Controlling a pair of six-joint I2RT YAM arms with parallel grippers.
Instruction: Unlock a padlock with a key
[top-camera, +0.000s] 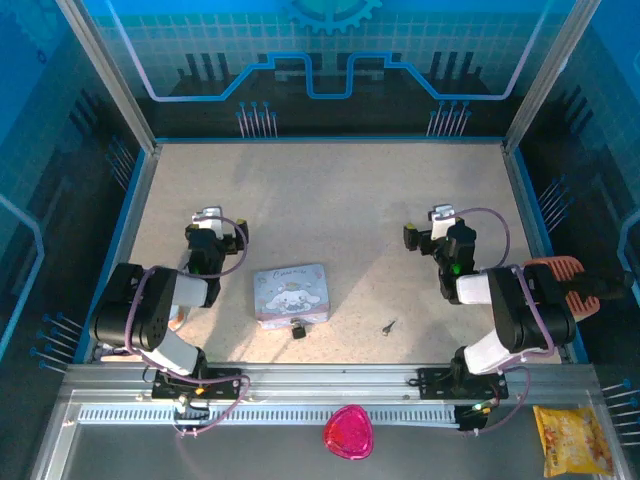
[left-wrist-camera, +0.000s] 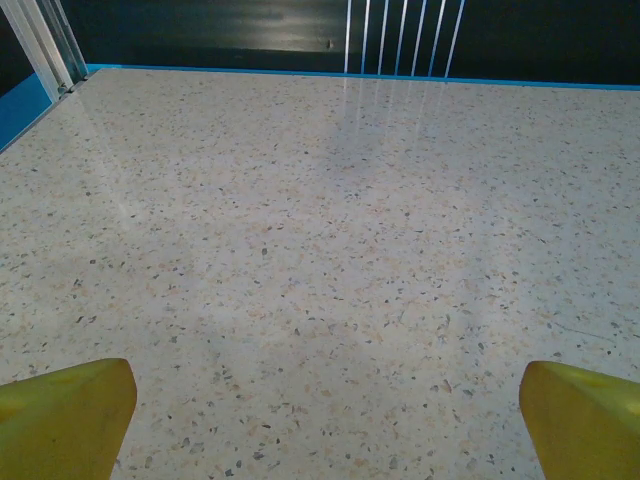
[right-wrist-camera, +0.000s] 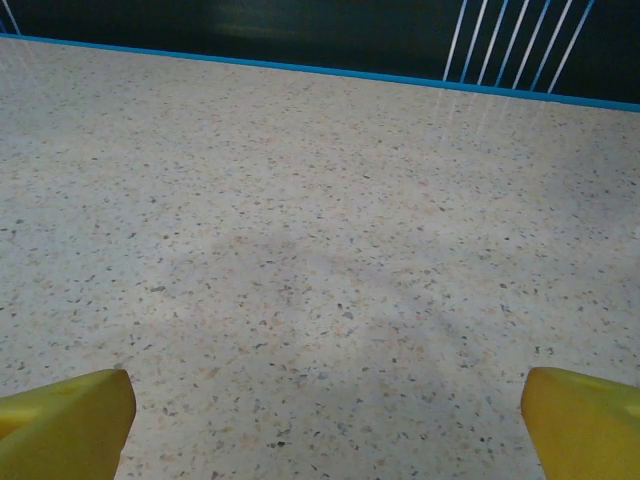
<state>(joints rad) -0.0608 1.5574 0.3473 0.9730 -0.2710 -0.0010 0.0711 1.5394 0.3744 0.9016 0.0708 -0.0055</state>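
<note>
The small dark padlock (top-camera: 298, 329) lies on the speckled table, touching the near edge of a pastel cartoon-printed tin (top-camera: 291, 292). To its right the thin dark key (top-camera: 388, 326) lies alone. My left gripper (top-camera: 208, 216) sits folded back at the left, well away from the tin. In the left wrist view its yellow fingertips (left-wrist-camera: 65, 415) stand wide apart, so the left gripper (left-wrist-camera: 325, 425) is open over bare table. On the right side my right gripper (top-camera: 441, 213) is also apart from the key. The right gripper (right-wrist-camera: 325, 425) is open, with nothing between its yellow fingertips (right-wrist-camera: 65, 420).
A blue-edged frame (top-camera: 140, 200) walls the table on three sides. A pink heart-shaped object (top-camera: 348, 432) and a yellow snack bag (top-camera: 573, 438) lie on the near ledge by the arm bases. An orange ribbed object (top-camera: 560, 270) sits at the right edge.
</note>
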